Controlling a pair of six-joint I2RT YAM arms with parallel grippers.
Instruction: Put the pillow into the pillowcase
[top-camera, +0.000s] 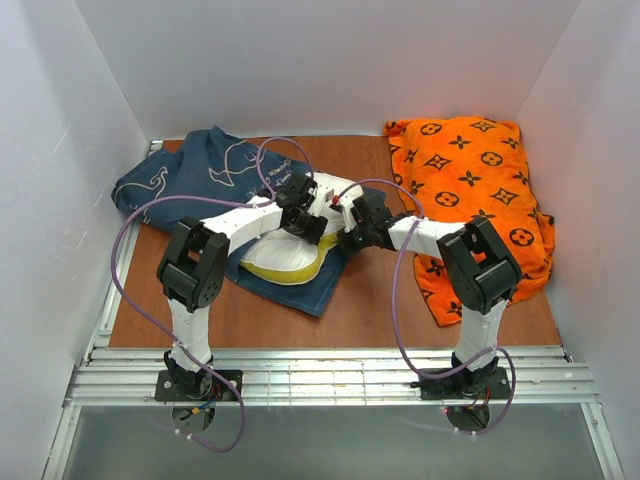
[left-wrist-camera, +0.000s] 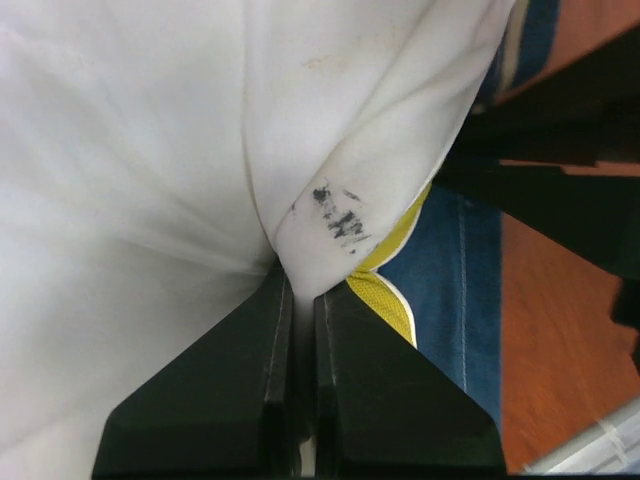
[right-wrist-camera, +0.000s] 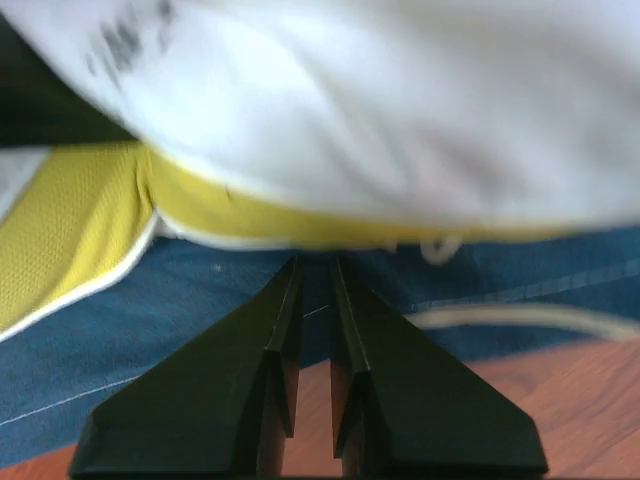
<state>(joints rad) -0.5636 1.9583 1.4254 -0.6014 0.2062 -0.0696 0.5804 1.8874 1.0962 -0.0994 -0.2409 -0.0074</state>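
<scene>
The pillowcase (top-camera: 190, 175) lies rumpled. On its near-right part rests the pillow (top-camera: 285, 258), long axis slanting near-left to far-right, yellow band facing near. The left gripper (left-wrist-camera: 297, 285) pinches a fold of the pillow's white cloth. The right gripper (right-wrist-camera: 313, 268), jaws almost together, noses the pillowcase under that band; any grip is unclear.

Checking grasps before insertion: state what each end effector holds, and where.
Left end effector pinches a white fold of the pillow; right end effector seems shut on the pillowcase beneath it.
</scene>
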